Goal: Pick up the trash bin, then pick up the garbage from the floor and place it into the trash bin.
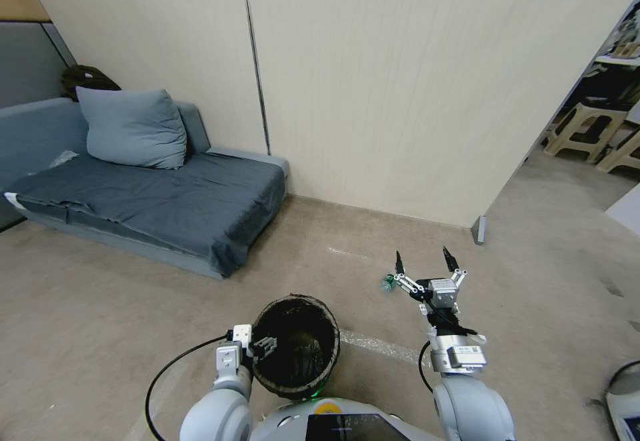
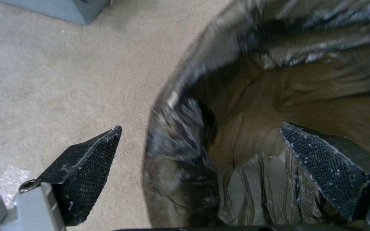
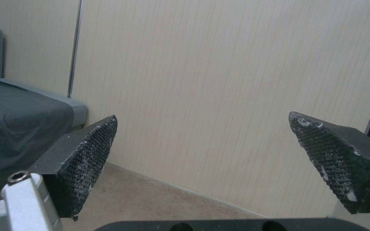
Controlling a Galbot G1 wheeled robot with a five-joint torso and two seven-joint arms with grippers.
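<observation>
The trash bin (image 1: 295, 346), black liner folded over its rim, sits low at about 6 o'clock in the head view, right against the robot's chest. The left gripper (image 2: 200, 154) straddles the rim at the bin's 9 o'clock side, 1 finger outside and 1 inside the liner; the fingers look set wide and they are not actually pinching it yet. So the bin is not in hand yet, and I judge closing the left fingers on its rim is next. A small greenish piece of litter (image 1: 387, 284) lies on the floor at roughly 1 o'clock from the bin. The right gripper (image 1: 423, 261) is stretched forward just beside it, fingers spread wide, empty, pointing at the wall (image 3: 219, 80). It would need to tip down over the piece.
</observation>
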